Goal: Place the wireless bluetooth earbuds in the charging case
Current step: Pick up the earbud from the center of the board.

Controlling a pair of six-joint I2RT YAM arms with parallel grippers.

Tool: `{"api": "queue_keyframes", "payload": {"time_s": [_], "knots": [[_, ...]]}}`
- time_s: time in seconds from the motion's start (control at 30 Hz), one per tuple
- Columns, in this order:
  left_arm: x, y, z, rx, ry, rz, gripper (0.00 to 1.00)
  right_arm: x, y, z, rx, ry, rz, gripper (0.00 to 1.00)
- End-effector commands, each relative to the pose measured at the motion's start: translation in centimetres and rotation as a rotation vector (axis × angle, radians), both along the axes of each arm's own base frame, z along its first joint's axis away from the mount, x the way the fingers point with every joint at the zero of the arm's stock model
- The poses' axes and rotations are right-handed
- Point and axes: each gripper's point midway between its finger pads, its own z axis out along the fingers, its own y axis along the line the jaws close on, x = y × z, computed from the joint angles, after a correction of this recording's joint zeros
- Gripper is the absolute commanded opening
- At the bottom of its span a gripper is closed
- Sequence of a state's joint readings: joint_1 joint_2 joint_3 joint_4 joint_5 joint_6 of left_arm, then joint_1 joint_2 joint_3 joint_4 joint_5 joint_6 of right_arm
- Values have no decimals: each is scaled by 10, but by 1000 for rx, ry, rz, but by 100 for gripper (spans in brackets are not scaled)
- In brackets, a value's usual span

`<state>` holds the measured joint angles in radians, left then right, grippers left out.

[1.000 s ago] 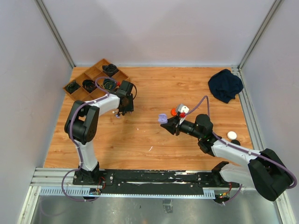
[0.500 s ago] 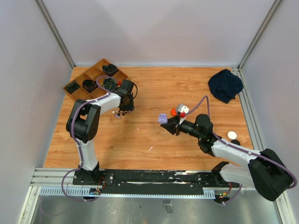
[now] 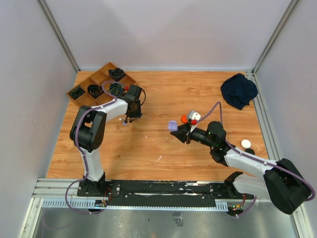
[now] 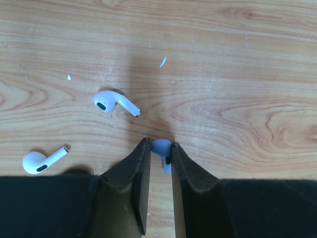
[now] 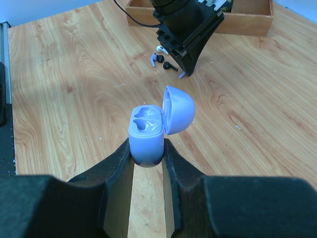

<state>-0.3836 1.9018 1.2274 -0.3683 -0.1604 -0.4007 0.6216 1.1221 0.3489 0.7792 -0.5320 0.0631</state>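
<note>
My left gripper is shut on a lavender earbud, its tips at the wooden table top. One white and one lavender earbud lie just beyond and to the left of it. My right gripper is shut on the lavender charging case, held upright with its lid open and both wells empty. In the top view the left gripper is at the back left and the right gripper with the case is at mid-table. The right wrist view shows a lavender earbud and a black earbud beside the left gripper.
A wooden compartment tray with dark items stands at the back left, close behind the left gripper. An orange case and a white piece lie by the right gripper. A white case and a dark cloth are on the right.
My left gripper has shifted slightly toward the back of the table. The right arm and the case have not moved.
</note>
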Motion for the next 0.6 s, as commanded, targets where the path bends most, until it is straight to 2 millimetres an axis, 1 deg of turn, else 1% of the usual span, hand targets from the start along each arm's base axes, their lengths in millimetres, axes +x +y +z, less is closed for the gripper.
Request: {"api": "queue_keyframes", "payload": {"time_s": [0.0, 0.13, 0.3, 0.43, 0.57], "knots": [[-17, -3, -2, -9, 34, -20, 23, 4, -5, 9, 18, -25, -13, 14], [-17, -7, 18, -40, -12, -25, 23, 2, -3, 13, 39, -25, -2, 14], [-19, -14, 53, -79, -104, -38, 23, 0, -1, 18, 59, -26, 9, 14], [-25, -23, 83, -110, -180, -49, 23, -2, 2, 24, 74, -29, 29, 14], [-36, -38, 110, -155, -256, -76, 23, -4, 3, 28, 87, -34, 43, 14]]}}
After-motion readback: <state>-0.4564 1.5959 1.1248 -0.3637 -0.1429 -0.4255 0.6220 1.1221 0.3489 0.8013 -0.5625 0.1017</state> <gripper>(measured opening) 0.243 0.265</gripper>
